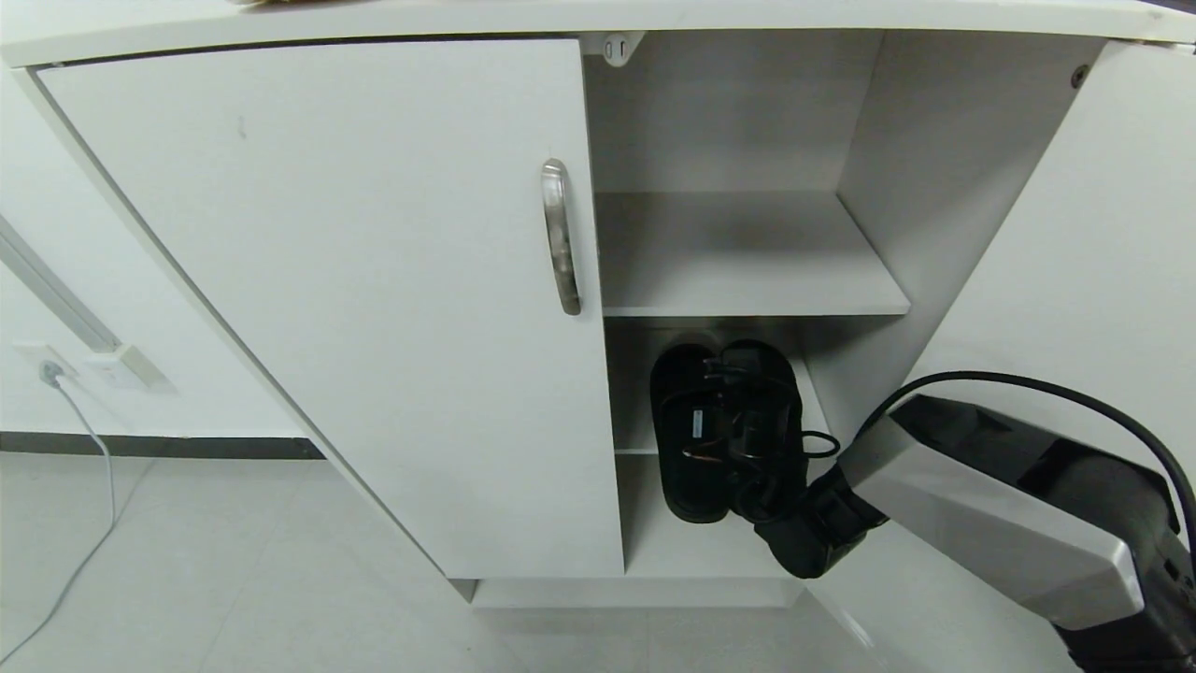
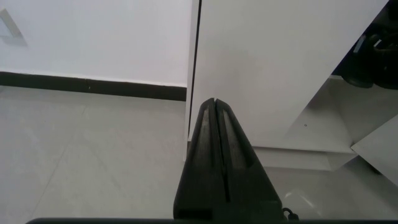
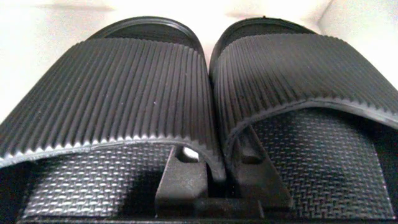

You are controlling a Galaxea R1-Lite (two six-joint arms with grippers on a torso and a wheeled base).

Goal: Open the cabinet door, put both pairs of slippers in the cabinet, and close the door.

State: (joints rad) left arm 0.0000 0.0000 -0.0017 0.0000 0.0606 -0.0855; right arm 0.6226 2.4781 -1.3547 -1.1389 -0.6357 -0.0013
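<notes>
- Now, my right hand [image 3: 216, 182] is closed on the pair of black slippers [image 1: 724, 430]: its fingers pinch the two inner edges together from the heel end, so both slippers ride in one grip
- That pair lies straight ahead of the hand, partway into the middle compartment [image 1: 696, 553] of the cabinet [image 1: 934, 187]. Its long axis runs front to back, toes toward the rear wall and heels toward the opening
- I judge the coming move to be a push further in, then a release, and it turns on that line. The hand sits at the mouth of the compartment with the slippers beyond it, so pushing on, letting go and drawing back along the same axis should leave them inside
- I cannot tell whether the soles are already down on the lower shelf
- Two shelves split the open side of the cabinet into three compartments, and the slippers are at the middle one, over the lower shelf
- The right door [image 1: 1103, 262] stands swung open just beside my right arm, while the left door [image 1: 327, 280], with its metal handle [image 1: 559, 234], is shut
- My left hand [image 2: 215, 106] is closed on nothing, fingers pressed flat together. It is low over the tiled floor [image 2: 81, 155], aimed at the bottom corner of the left door and well apart from the slippers
- The right arm is the nearer one to both the pair and the open door
</notes>
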